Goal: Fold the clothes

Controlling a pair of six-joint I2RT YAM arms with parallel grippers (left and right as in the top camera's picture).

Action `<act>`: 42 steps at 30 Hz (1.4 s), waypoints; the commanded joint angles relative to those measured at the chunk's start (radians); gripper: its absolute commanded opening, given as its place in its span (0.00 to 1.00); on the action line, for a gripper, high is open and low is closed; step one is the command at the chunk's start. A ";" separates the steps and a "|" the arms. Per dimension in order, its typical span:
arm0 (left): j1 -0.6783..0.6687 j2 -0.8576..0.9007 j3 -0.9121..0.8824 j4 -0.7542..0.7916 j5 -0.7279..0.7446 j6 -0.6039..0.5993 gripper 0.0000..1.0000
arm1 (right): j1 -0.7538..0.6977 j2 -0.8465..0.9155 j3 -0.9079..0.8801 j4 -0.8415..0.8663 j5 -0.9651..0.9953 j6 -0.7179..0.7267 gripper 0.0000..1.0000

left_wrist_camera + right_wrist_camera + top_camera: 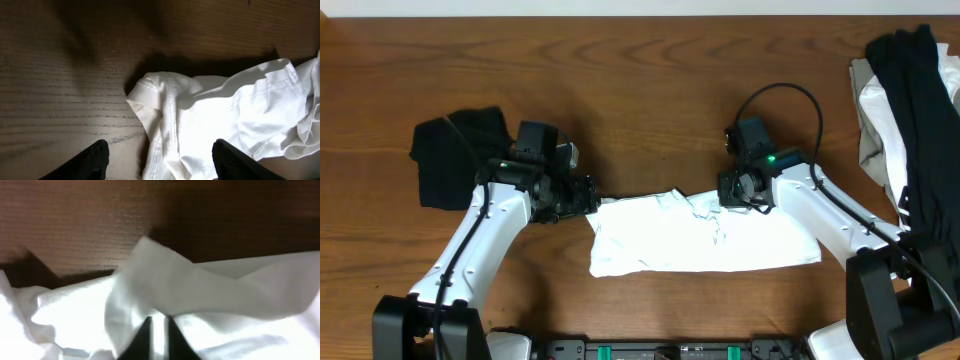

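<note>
One white shirt (705,245) is the job in hand. It lies on the table (620,70) at lower centre of the overhead frame, bunched into a wide band. Its long axis runs left to right across that frame; the upper edge is rumpled, the lower edge straighter. Which end is collar and which is hem I cannot tell, though the left wrist view shows a stitched, hemmed corner at the band's left end.

I judge it will handle as light, limp cloth with no stiffness, so any part I lift will droop and drag the rest, and a pinch in mid-panel would only pucker it. Better holds are the hemmed corners and seams, where doubled layers give the pads something to bite. Lifting both ends together should keep the band flat.

A pile (910,110) of black and pale clothes sits at the upper right edge, well apart from the shirt; a black garment (455,155) lies at the left, near my left arm.

My left gripper (160,165) stands apart — one finger above bare table, the other over the cloth at the shirt's left corner, holding nothing. My right gripper (159,335) is pinched together on a raised fold at the shirt's upper edge.
</note>
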 commanded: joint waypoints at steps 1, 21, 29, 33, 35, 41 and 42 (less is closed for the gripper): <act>0.004 -0.008 0.021 -0.002 -0.011 -0.009 0.68 | -0.004 -0.016 0.008 0.014 -0.010 -0.006 0.01; 0.004 -0.008 0.021 -0.002 -0.011 -0.009 0.68 | 0.041 -0.016 0.008 -0.022 -0.014 -0.081 0.34; 0.004 -0.008 0.021 -0.002 -0.011 -0.009 0.68 | 0.041 -0.016 0.008 -0.037 -0.103 -0.113 0.01; 0.004 -0.008 0.021 -0.002 -0.011 -0.009 0.68 | 0.041 -0.016 0.008 -0.053 -0.288 -0.316 0.01; 0.004 -0.008 0.021 -0.002 -0.011 -0.009 0.68 | 0.041 -0.016 0.008 -0.078 -0.310 -0.378 0.01; 0.004 -0.008 0.021 -0.001 -0.011 -0.009 0.68 | 0.041 -0.016 0.008 -0.153 -0.406 -0.536 0.01; 0.004 -0.008 0.021 0.000 -0.011 -0.009 0.69 | 0.041 -0.016 0.008 -0.167 -0.409 -0.544 0.01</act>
